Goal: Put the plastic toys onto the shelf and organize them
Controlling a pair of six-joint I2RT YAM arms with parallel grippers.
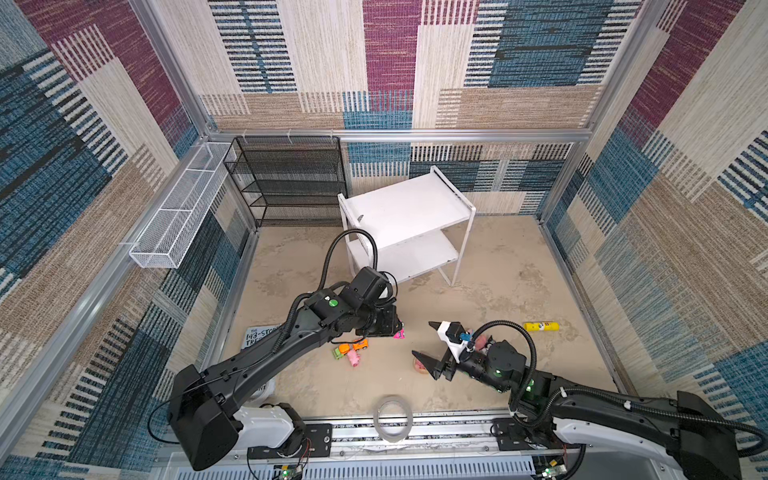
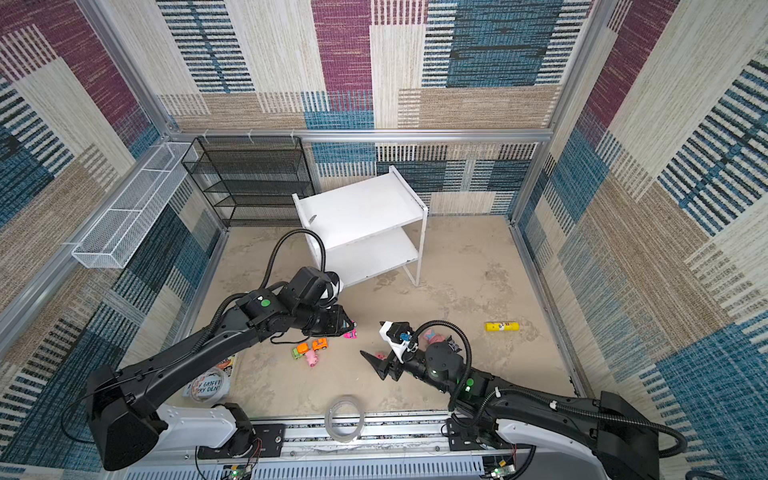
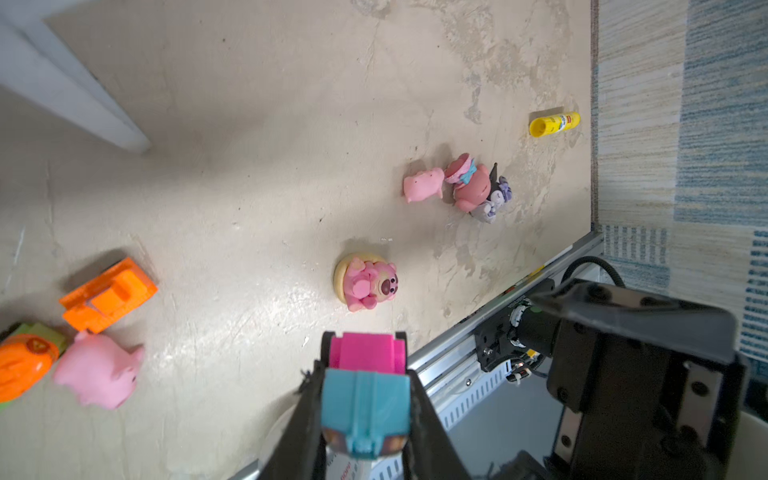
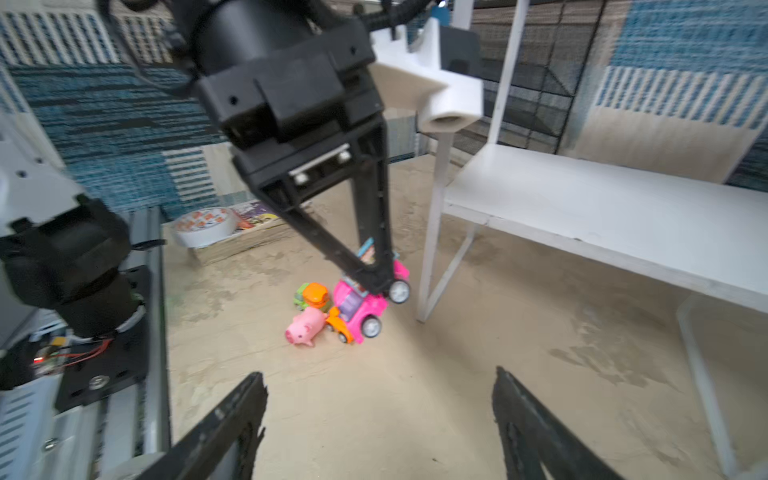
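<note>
My left gripper (image 3: 365, 338) is shut on the pink-multicolour car (image 3: 365, 390), which hangs tilted well above the floor (image 4: 361, 307) in front of the white shelf (image 1: 399, 208). Both shelf boards are bare. Beside it lie an orange car (image 1: 360, 345), a green-orange car (image 1: 341, 351) and a pink pig (image 1: 354, 358). My right gripper (image 1: 424, 338) is open and holds nothing, hovering over a pink bear on a beige base (image 3: 365, 282). Further right sit another pig (image 3: 423, 185), a bear with a blue bow (image 3: 467, 183) and a black-white figure (image 3: 494, 199).
A black mesh rack (image 1: 291, 178) and a long white wire basket (image 1: 178, 216) stand at the back left. A yellow tube (image 1: 541, 326) lies at the right. A clear tape ring (image 1: 392, 417) rests at the front edge. A book (image 1: 262, 334) and a white tape roll (image 2: 208, 384) lie under the left arm.
</note>
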